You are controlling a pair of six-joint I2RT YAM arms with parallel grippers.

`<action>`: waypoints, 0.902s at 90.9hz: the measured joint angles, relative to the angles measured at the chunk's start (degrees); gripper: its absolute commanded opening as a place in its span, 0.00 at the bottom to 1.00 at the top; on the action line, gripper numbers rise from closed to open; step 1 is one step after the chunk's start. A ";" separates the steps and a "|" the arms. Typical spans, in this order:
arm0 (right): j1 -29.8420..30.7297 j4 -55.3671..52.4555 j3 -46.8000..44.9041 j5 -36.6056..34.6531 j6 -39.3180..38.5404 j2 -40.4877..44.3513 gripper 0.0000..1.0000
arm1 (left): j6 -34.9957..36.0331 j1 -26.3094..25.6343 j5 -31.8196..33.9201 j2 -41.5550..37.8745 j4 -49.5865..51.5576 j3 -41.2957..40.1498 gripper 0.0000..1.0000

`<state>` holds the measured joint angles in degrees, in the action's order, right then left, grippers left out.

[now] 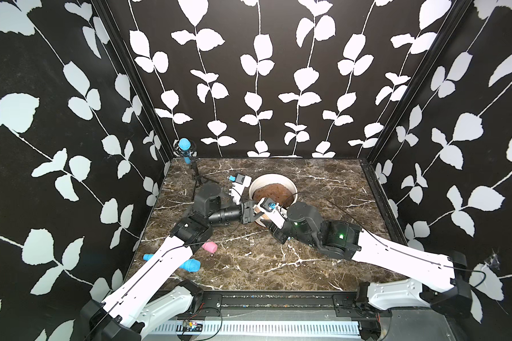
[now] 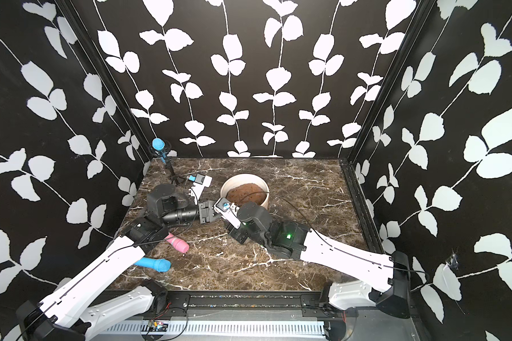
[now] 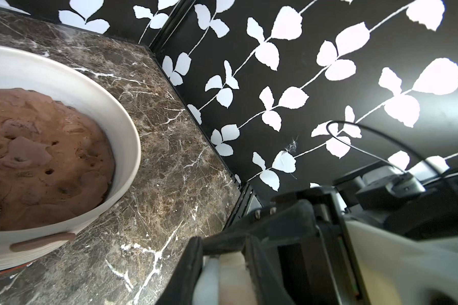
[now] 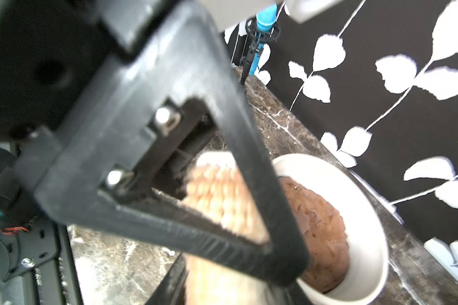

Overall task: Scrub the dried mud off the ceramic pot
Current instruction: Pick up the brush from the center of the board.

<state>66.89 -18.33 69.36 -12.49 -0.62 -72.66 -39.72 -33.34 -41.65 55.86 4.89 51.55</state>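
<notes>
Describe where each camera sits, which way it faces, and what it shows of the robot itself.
Top views: high above the arm bases, looking down and forward at the ceramic pot; left arm and right arm both show.
Left wrist: low beside the pot, facing the right-hand wall; its fingers flank a pale brush; dried mud sits on the pot's wall.
Right wrist: looks past one finger at bristles and pot.
Shared: every view shows the pot's soil.

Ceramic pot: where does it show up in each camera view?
A top view: ceramic pot, centre of the marble table.
A top view: ceramic pot, mid-table too.
Left wrist: ceramic pot, rim cropped, marble beside.
Right wrist: ceramic pot past the blurred brush, partly hidden.
Shared landmark: brown soil filling it.
</notes>
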 measured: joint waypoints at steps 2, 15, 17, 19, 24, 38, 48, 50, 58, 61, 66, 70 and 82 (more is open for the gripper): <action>-0.31 -0.09 0.00 0.52 -0.22 0.20 0.66 | -0.04 0.00 -0.02 0.00 -0.02 -0.07 0.14; -4.96 -2.03 -1.18 10.38 4.52 3.80 0.75 | -0.90 0.00 -0.35 -0.04 -0.37 -0.09 0.08; -6.32 -2.56 -1.75 12.50 5.51 4.92 0.76 | -1.20 0.00 -0.52 -0.04 -0.55 -0.11 0.07; -7.76 -3.10 -2.25 14.53 6.62 6.03 0.77 | -1.44 0.00 -0.66 -0.04 -0.79 -0.13 0.07; -11.37 -4.46 -3.56 20.24 9.40 8.98 0.79 | -2.36 0.00 -1.07 -0.04 -1.73 -0.26 0.07; -19.15 -6.45 -7.30 38.97 15.76 13.99 0.79 | -4.57 0.00 -2.80 0.37 -4.52 -0.28 0.07; -21.79 -5.49 -11.76 51.36 20.63 14.12 0.79 | -6.03 0.00 -5.07 1.44 -6.10 -0.28 0.08; -22.27 -4.98 -12.61 53.27 21.46 14.08 0.79 | -6.27 0.00 -5.68 1.73 -6.08 -0.28 0.08; -24.20 -2.99 -15.32 59.93 24.81 13.97 0.78 | -7.28 -0.02 -7.58 3.04 -6.23 -0.28 0.09; -24.72 -2.64 -15.91 61.83 25.62 13.90 0.78 | -7.85 -0.02 -8.41 3.37 -6.60 -0.28 0.09; -25.07 -2.10 -16.37 64.22 26.38 13.77 0.78 | -8.81 -0.02 -9.66 3.61 -7.45 -0.28 0.09; -25.18 -1.86 -16.57 65.83 26.84 13.75 0.78 | -9.66 -0.02 -10.56 3.67 -8.66 -0.28 0.09; -25.81 -1.42 -16.85 69.22 27.23 13.77 0.75 | -11.65 -0.02 -12.46 3.69 -12.87 -0.28 0.08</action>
<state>41.08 -19.75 52.51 56.73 26.61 -58.89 -51.37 -33.36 -54.11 59.55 -7.99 51.27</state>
